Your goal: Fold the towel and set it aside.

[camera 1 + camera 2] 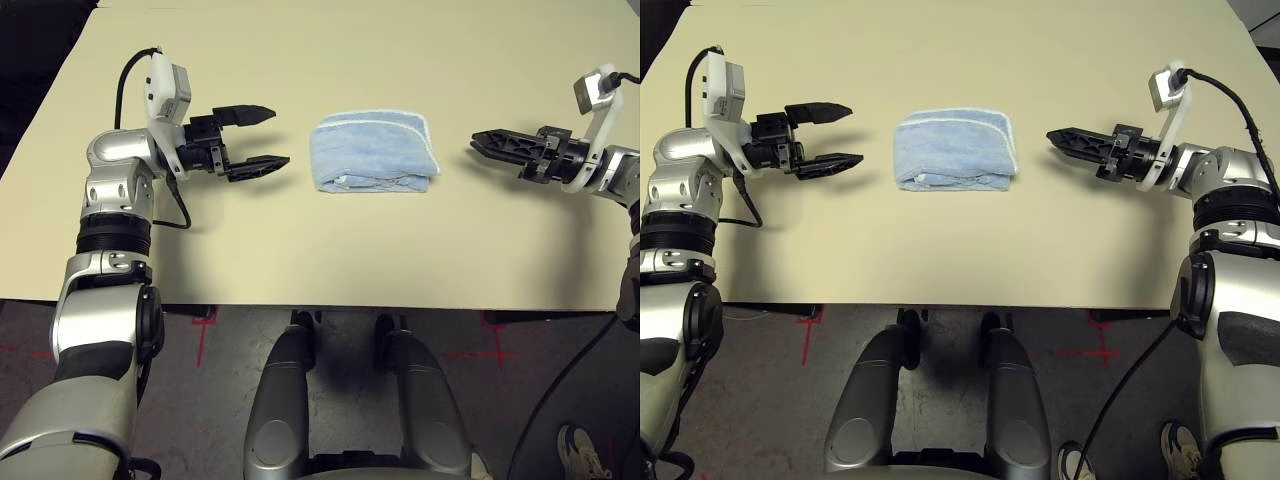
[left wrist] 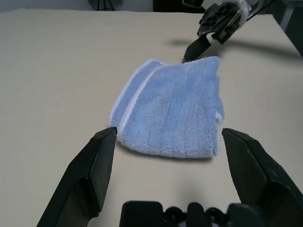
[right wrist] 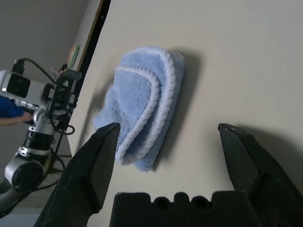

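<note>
The towel is lying folded into a soft, plump bundle on the matte beige table, about midway between its left and right edges and well back from the near edge. Its light blue terry pile is showing fine ribbed nap, and the whitish stitched border is curving in stacked layers along its far and right sides. The near side is a rounded fold with layered edges peeking out.

The left gripper is hovering just above the table to the left of the towel, near it but apart, its two black, wedge-shaped fingers spread wide and holding nothing. The right gripper is hanging to the right of the towel, also apart from it. From overhead its fingers are lining up into one dark toothed point, but the right wrist view is showing them standing wide apart and empty.
</note>
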You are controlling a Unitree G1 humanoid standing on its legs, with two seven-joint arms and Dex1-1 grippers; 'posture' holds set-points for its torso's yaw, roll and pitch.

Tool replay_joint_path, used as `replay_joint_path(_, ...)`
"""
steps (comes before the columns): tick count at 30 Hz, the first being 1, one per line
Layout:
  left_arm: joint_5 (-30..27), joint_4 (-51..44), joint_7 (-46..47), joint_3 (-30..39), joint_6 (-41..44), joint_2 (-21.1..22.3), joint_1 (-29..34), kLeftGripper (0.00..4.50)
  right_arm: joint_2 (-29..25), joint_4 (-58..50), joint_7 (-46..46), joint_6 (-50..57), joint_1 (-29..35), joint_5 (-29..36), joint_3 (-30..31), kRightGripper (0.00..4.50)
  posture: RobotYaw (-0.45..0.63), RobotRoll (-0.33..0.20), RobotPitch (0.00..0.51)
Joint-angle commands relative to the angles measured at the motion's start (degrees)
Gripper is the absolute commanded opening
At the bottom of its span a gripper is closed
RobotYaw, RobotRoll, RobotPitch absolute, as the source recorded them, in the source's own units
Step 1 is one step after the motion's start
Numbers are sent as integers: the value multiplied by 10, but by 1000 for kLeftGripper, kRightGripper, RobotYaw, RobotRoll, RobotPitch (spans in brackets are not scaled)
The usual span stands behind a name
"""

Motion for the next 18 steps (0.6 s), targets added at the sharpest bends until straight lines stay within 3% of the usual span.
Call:
replay_joint_path(1, -13, -38, -10, -11, 21, 4, 18, 4482, 4, -4, -16, 54, 12, 14, -6, 4500, 81, 0, 333)
replay_joint_path(18, -37, -139, 16, -17, 96, 6, 42, 4482, 87, -65, -59, 169, 4, 41, 35, 4500, 128, 0, 349)
